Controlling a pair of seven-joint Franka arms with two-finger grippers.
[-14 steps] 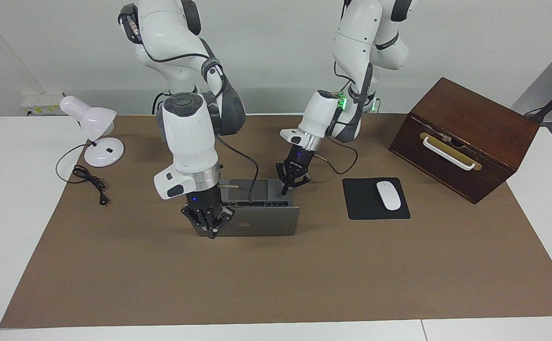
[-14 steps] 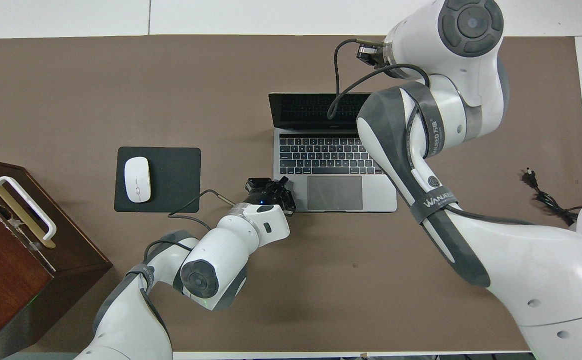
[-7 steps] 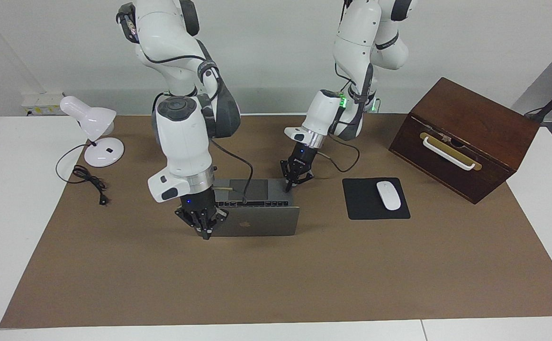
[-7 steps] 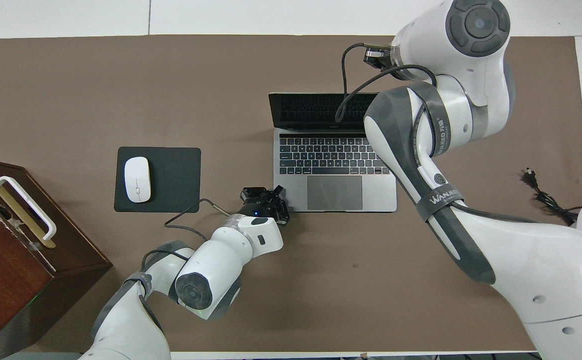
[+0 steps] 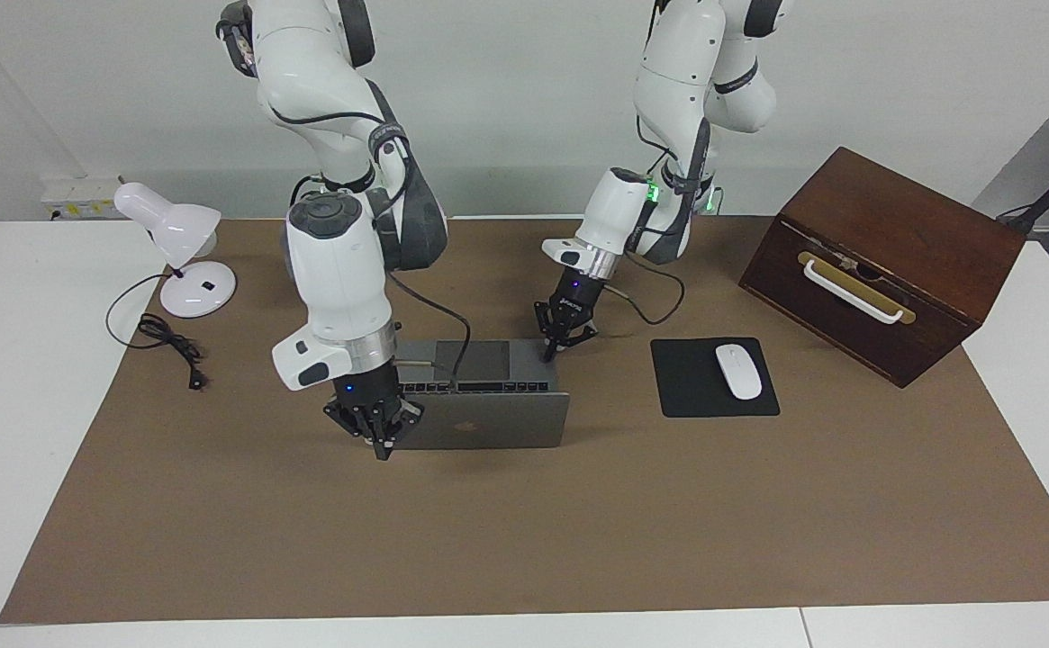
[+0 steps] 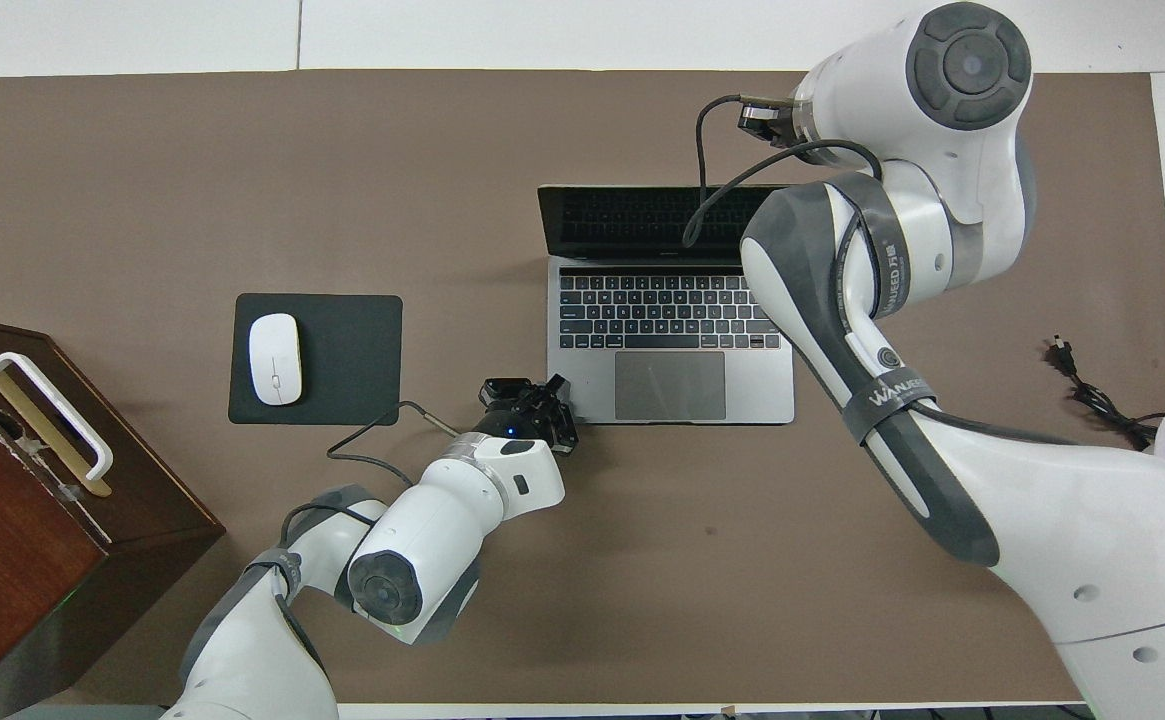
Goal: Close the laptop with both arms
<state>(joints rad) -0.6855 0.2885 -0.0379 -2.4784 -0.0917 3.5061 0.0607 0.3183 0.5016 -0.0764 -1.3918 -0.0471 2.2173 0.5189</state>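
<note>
The silver-grey laptop (image 5: pixel 488 420) stands open on the brown mat, its lid upright with the apple logo facing away from the robots. Its keys and trackpad show in the overhead view (image 6: pixel 670 340). My right gripper (image 5: pixel 381 447) is shut and points down at the lid's outer face, at the edge toward the right arm's end. In the overhead view it is partly hidden under its own wrist. My left gripper (image 5: pixel 548 354) is shut and low beside the corner of the laptop's base nearest the robots, also seen in the overhead view (image 6: pixel 545 398). Whether either gripper touches the laptop I cannot tell.
A black mouse pad (image 5: pixel 691 396) with a white mouse (image 5: pixel 737 371) lies beside the laptop toward the left arm's end. A brown wooden box (image 5: pixel 884 261) with a white handle stands past it. A white lamp (image 5: pixel 184 256) and its black cord (image 5: pixel 168 342) sit at the right arm's end.
My right gripper has slid along the lid's outer face toward the right arm's end. My left gripper has drawn back a little toward the robots. The lid's angle looks unchanged.
</note>
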